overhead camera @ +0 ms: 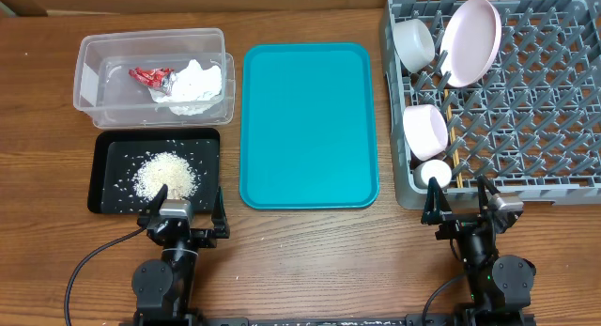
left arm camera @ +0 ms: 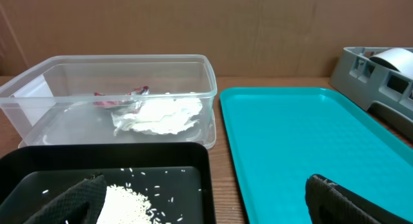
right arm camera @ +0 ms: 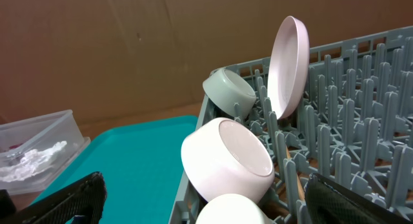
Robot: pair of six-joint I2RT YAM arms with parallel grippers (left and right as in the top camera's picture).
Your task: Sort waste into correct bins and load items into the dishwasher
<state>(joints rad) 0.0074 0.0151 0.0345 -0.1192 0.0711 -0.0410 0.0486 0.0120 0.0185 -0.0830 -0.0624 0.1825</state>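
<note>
Teal tray (overhead camera: pixel 309 124); wooden table (overhead camera: pixel 329 260)

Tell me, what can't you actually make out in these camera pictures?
- Chopsticks: overhead view, mostly hidden among the dish rack pegs; the count is unclear.
- Small cup: right wrist view, cut off by the bottom edge.
- Rice: left wrist view, cut off by the bottom edge.
- Wrapper: left wrist view, blurred through the clear tub wall.
</note>
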